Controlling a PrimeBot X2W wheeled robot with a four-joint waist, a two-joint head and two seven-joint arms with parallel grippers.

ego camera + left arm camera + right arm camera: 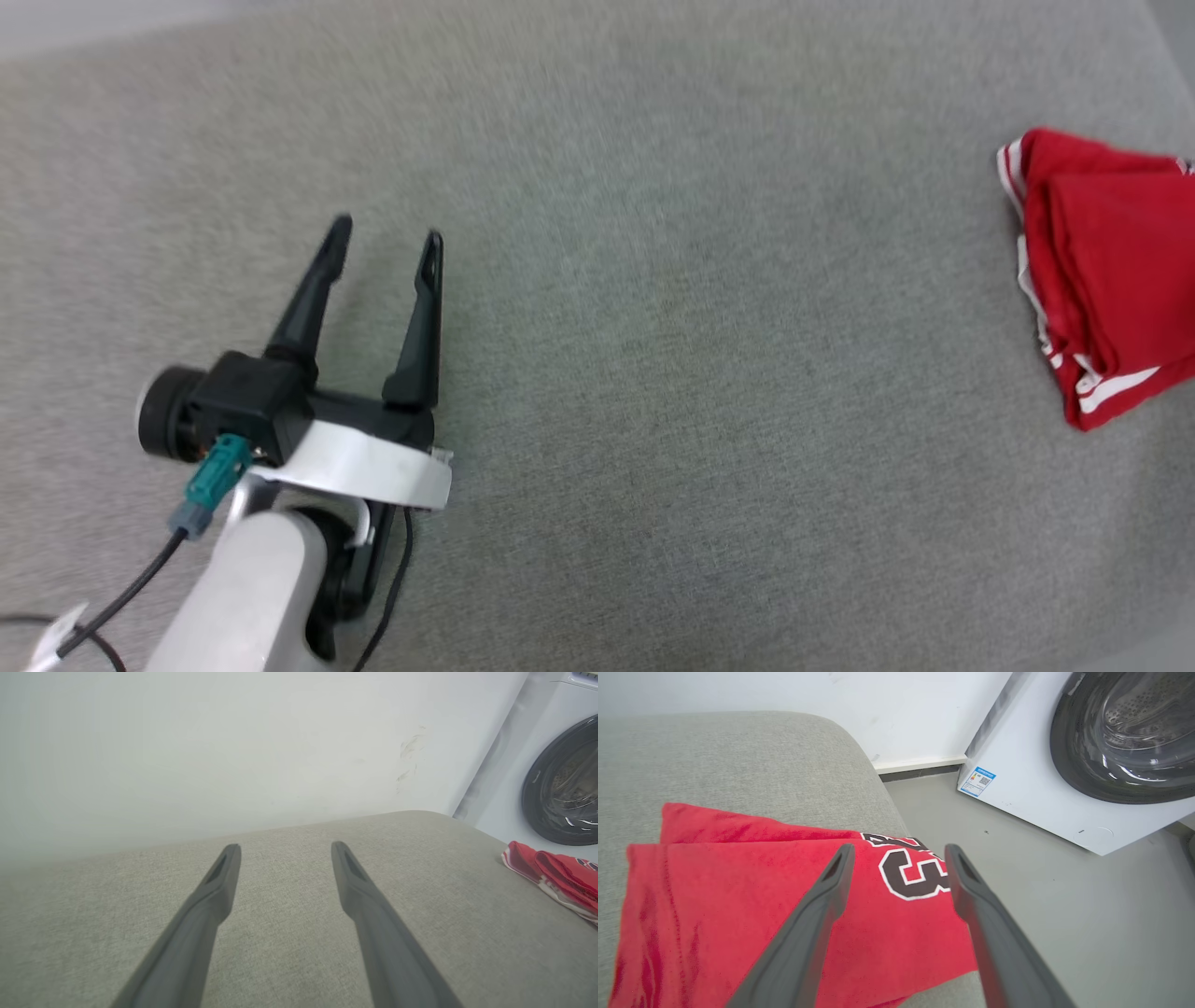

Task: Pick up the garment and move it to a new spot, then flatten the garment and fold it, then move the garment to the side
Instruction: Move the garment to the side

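the folded garment (738, 905) lies on the grey worktop (653, 373) at the edge nearest the washing machine (1031, 798), seemingly set aside as finished, so the right gripper (899, 851) above it has jaws wide and empty, as does the left gripper (386, 233) farther off.

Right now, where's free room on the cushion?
Free: the wide grey cushion between the open left gripper and the folded red shirt, and ahead of that gripper. Crowded: the right edge, where the shirt lies under the right gripper.
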